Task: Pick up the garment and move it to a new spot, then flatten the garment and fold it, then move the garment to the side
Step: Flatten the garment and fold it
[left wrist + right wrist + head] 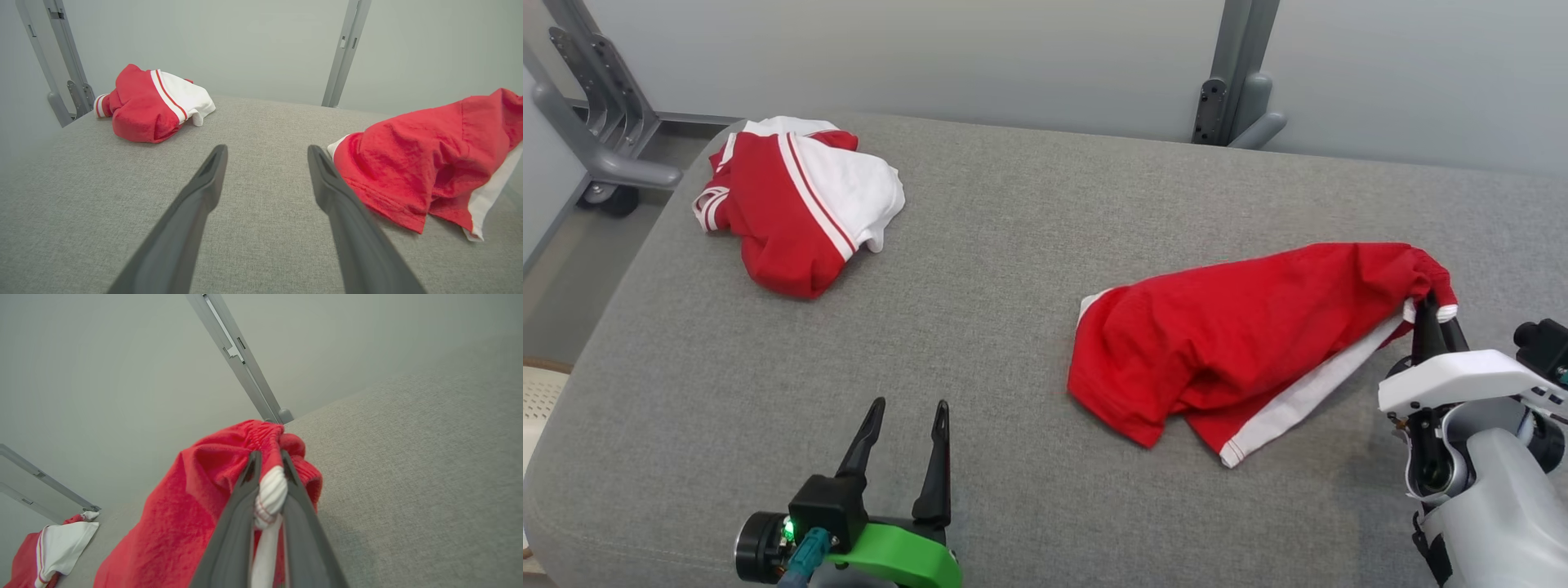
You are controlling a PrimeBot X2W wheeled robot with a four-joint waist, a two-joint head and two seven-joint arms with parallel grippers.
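Red garment (pixel 1241 335); second garment (pixel 796 200) (crumpled) well apart

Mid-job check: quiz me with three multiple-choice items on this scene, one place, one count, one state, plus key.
1. Where on the grey surface lies the crumpled red-and-white garment? A far left B near right C centre
2. How many garments are there? A one B two C three
3. The right gripper is: A open, empty B shut on the red garment C shut, empty
Key: 1 A, it sits at the far-left corner; 2 B, one crumpled, one held; 3 B, fingers pinch its waistband.
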